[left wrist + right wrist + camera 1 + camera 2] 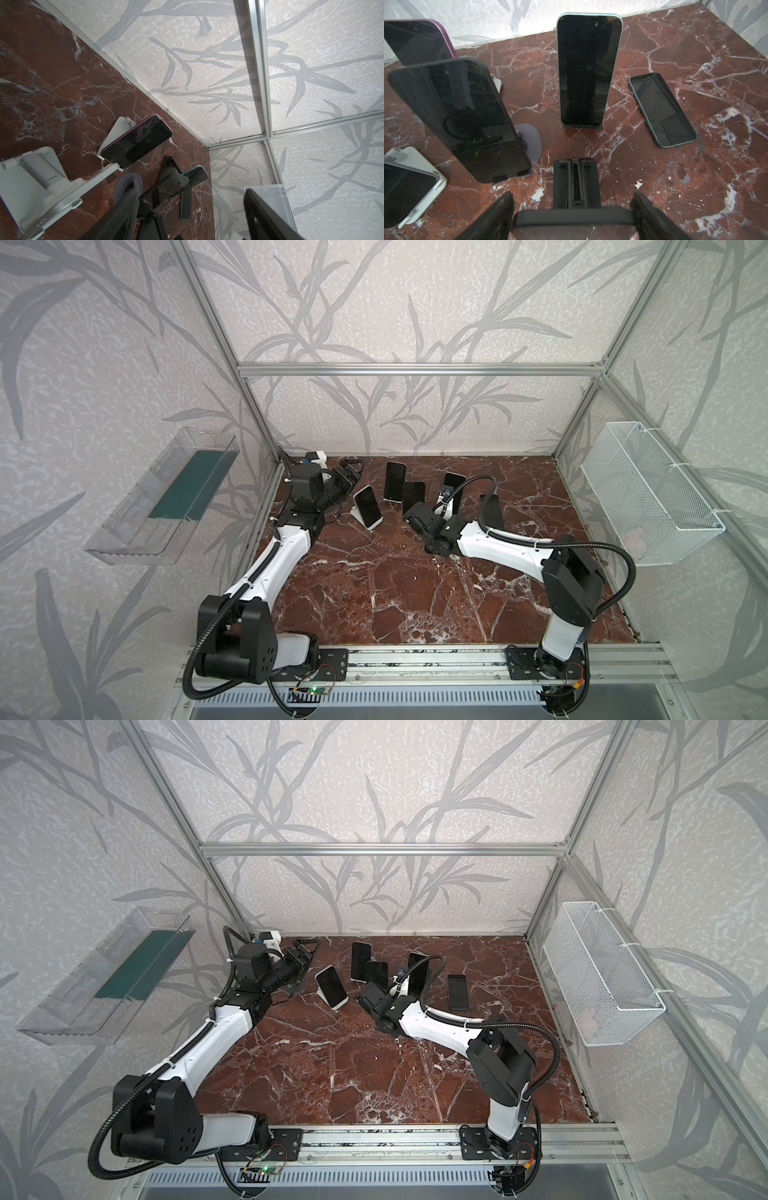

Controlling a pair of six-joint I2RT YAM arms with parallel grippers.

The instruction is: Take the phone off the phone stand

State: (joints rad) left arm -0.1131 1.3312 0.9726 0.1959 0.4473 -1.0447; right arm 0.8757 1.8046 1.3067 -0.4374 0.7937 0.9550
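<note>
right gripper (572, 204) closing on the phone (573, 217), not yet clamped: fingers (502, 209) beside both side edges at its top end, phone centred between them. Black phone stand (576, 182) sits just beyond that edge. Can't tell if the phone touches it. In both top views this gripper is mid-desk (374, 580), its body hiding the phone, close to the upright phones (394, 481). left gripper (191, 193): jaws apart, holding nothing, at the desk's back-left corner, well apart from the phone.
</note>
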